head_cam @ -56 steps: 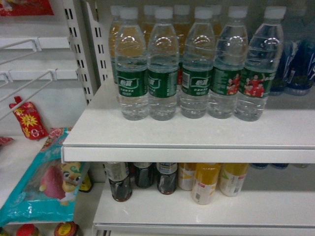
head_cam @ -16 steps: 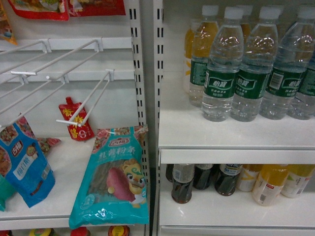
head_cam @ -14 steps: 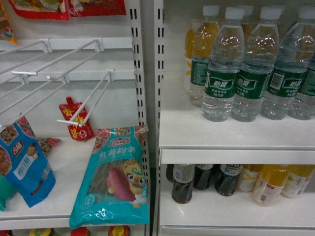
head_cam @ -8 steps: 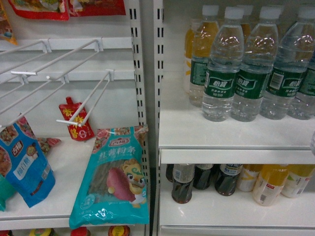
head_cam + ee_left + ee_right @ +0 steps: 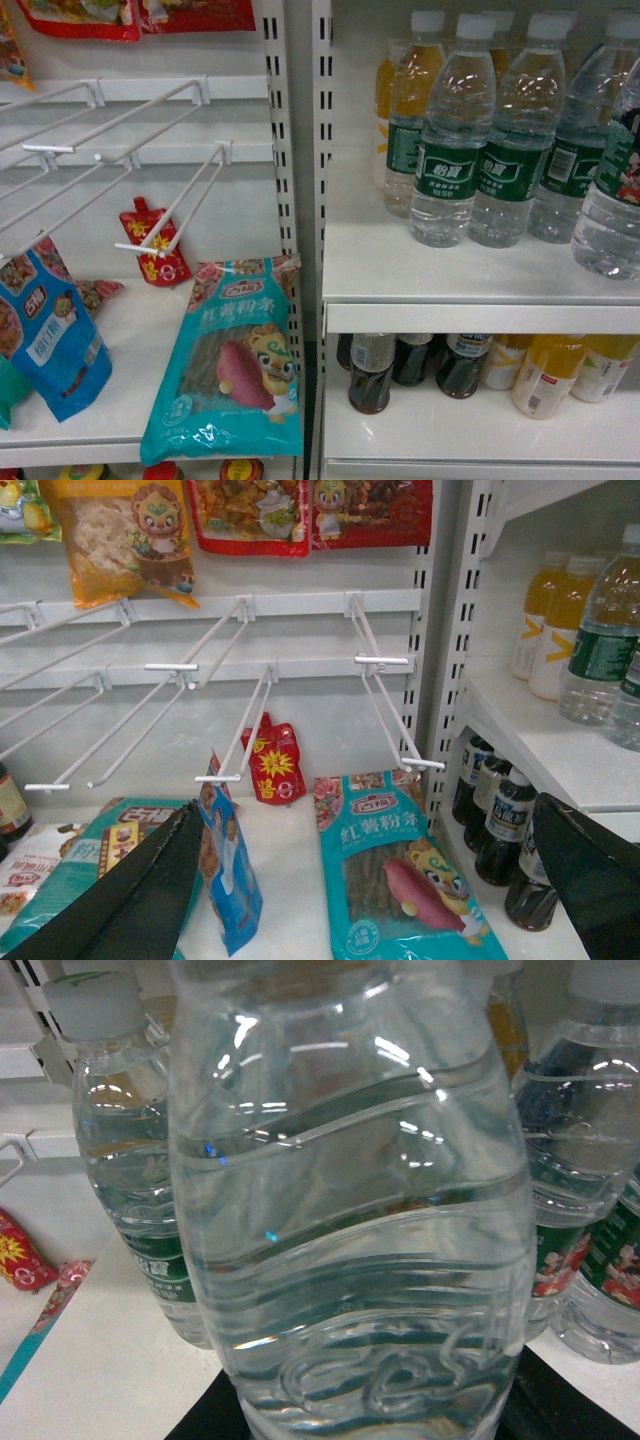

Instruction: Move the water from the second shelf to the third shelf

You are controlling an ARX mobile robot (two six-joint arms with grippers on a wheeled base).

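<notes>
Water at the right edge, in front of the bottle row on the upper shelf; right end effector grips it; left end effector gapes, holding nothing.

Head view: set high, slanting down at the store racks, white upright post near centre, peg hooks left, bottle shelves right. Left wrist view: lower and further left, facing the peg rack, dark left gripper fingers framing the bottom corners; shares with the head view the teal snack bag and the red pouch. Right wrist view: pressed very close to one water bottle, filling the frame; same bottle at the head view's right edge.
</notes>
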